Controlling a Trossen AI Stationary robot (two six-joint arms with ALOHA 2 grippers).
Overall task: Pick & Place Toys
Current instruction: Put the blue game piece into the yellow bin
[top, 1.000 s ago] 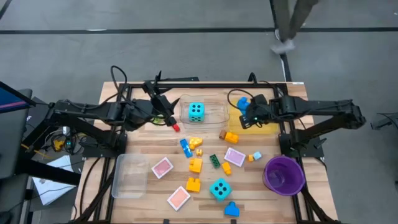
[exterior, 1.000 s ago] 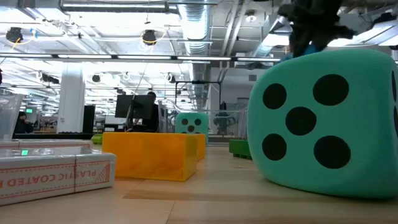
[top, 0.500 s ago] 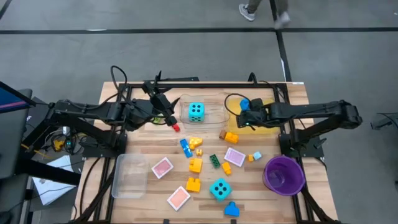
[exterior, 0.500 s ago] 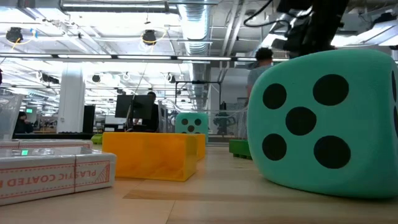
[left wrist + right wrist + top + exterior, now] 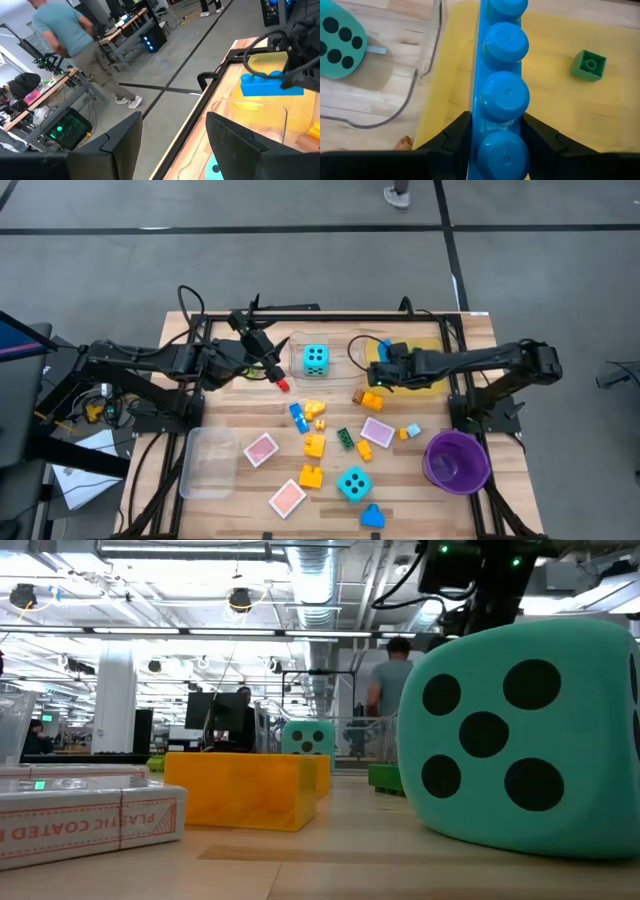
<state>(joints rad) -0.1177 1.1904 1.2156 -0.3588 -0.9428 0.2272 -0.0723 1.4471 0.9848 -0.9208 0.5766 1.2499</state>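
The right gripper (image 5: 383, 364) hangs over the yellow tray (image 5: 432, 383) at about 1 o'clock on the surface (image 5: 470, 328), its fingers (image 5: 455, 135) clamped on a long blue brick (image 5: 502, 90) with a row of round studs. In the right wrist view a small green brick (image 5: 588, 65) lies inside that tray, well apart from the held one. Just beside the yellow tray, toward 12 o'clock, a clear tray (image 5: 345, 365) holds one turquoise die (image 5: 316, 359).

The left gripper (image 5: 268, 352) waits at about 11 o'clock, beside the clear tray, its fingers (image 5: 122, 142) apart with nothing between them; a small red brick (image 5: 284, 385) lies on the wood just by it.

The remaining toys are scattered from the centre toward 6 o'clock: yellow and orange bricks (image 5: 314, 445), pink tiles (image 5: 261, 449), and the second die (image 5: 353, 483). A purple bowl (image 5: 457, 461) stands at 4 o'clock, another clear tray (image 5: 207, 463) at 8 o'clock. A person (image 5: 388, 680) stands in the room beyond.
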